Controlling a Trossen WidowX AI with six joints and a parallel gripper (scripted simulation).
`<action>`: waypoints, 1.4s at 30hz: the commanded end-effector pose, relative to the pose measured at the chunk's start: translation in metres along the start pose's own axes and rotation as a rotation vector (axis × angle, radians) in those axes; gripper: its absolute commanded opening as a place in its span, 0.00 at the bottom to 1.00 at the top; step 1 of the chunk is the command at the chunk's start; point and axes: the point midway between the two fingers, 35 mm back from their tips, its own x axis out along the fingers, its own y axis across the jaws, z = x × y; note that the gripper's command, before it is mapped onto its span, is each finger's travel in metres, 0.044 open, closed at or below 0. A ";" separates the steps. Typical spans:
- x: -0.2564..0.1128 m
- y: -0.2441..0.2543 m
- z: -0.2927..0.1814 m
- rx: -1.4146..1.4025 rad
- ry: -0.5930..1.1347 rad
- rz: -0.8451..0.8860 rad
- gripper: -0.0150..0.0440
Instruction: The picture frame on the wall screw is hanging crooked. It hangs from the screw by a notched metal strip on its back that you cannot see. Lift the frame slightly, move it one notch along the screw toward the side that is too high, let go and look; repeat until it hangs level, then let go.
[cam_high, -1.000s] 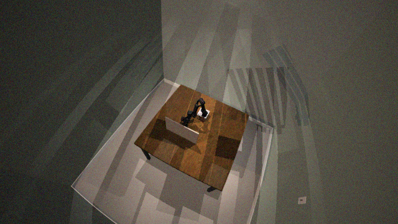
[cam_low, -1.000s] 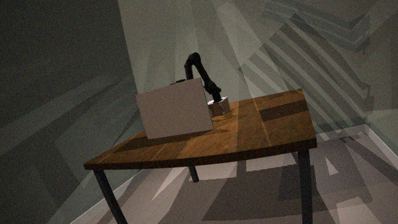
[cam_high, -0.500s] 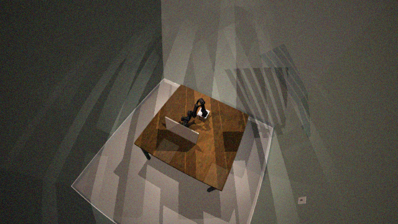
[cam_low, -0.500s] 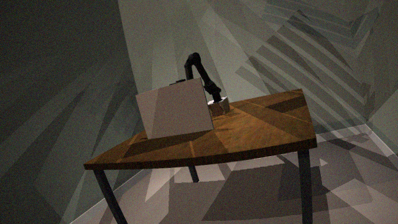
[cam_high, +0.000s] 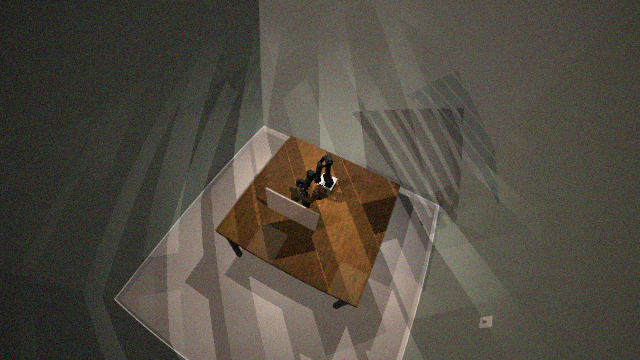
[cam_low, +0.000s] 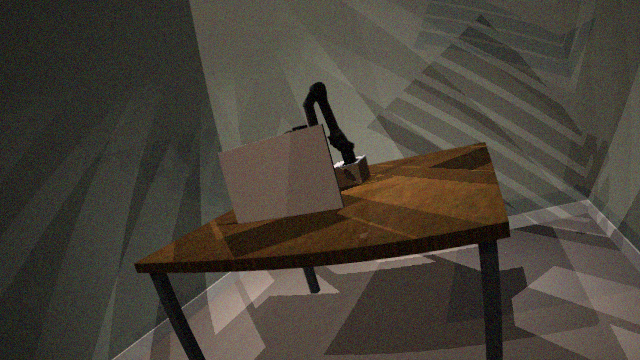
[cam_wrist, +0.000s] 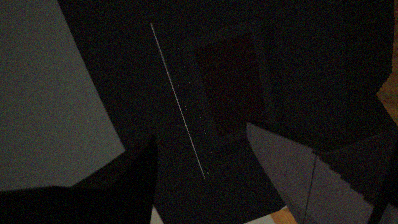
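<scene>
The picture frame shows only in the wrist view, very dark: a dull red picture (cam_wrist: 230, 85) inside a dark border, with a thin bright line along its left side. It looks slanted there, but the view is slanted too, so I cannot tell whether it hangs level. The screw and notched strip are not visible. My gripper (cam_wrist: 202, 135) (cam_high: 306, 202) is open, its two fingertips apart at the frame's lower left, with the bright edge line running down between them. Whether the fingers touch the frame is too dark to tell. In the exterior view the board hides the fingers.
The upright pale board (cam_high: 292, 209) (cam_low: 282, 175) stands on the wooden table (cam_high: 345, 240) (cam_low: 400, 200), its back toward the top and exterior views. The arm rises from a white base (cam_high: 327, 183) (cam_low: 357, 170) on the board's far side. Striped shadows cross the room.
</scene>
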 end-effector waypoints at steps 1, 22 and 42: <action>-0.001 0.000 0.000 0.001 0.000 0.001 0.69; -0.108 0.039 0.005 0.054 -0.009 -0.026 0.69; -0.109 0.038 0.004 0.052 -0.010 -0.028 0.69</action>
